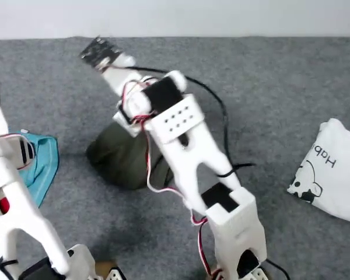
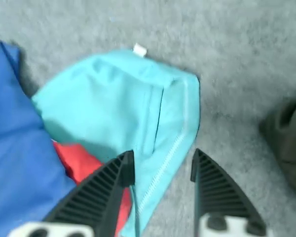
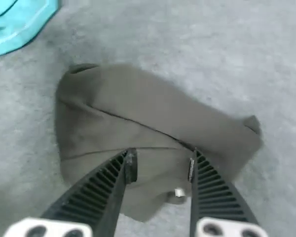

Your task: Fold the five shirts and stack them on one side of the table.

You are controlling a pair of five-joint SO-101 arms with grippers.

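Also, red shirt [image 2: 76, 160] beside teal shirt [image 2: 118, 98].

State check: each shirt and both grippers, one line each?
teal shirt: loosely folded, tag showing
blue shirt: beside the teal shirt, partly in view, fold cannot tell
red shirt: mostly hidden under the blue shirt
olive shirt: rumpled heap, not gripped
white shirt: folded, print up, lying apart
left gripper: open, over the teal shirt's edge
right gripper: open, over the olive shirt

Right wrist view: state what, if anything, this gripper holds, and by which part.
Nothing is held. The right gripper is open above the dark olive shirt, with no fold pinched between its jaws.
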